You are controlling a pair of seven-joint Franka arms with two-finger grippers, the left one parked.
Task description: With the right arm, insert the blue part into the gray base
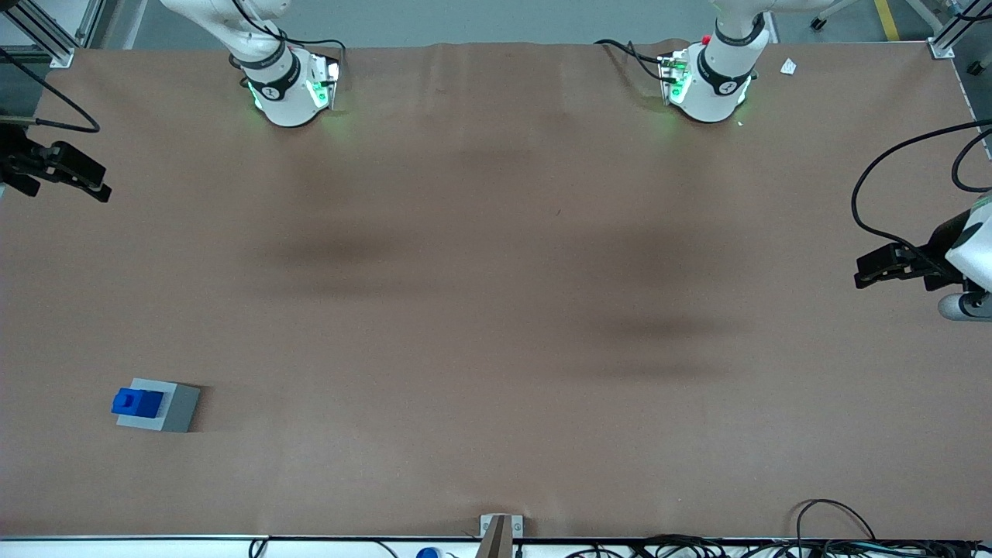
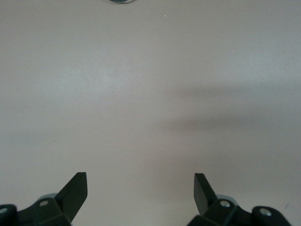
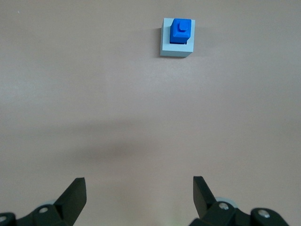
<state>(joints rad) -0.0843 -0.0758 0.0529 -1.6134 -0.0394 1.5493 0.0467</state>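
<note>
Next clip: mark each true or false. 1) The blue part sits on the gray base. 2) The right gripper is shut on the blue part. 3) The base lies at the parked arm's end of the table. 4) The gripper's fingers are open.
1) True: the blue part sits on the gray base.
2) False: the right gripper is away from it, holding nothing.
3) False: it lies toward the working arm's end.
4) True.
</note>
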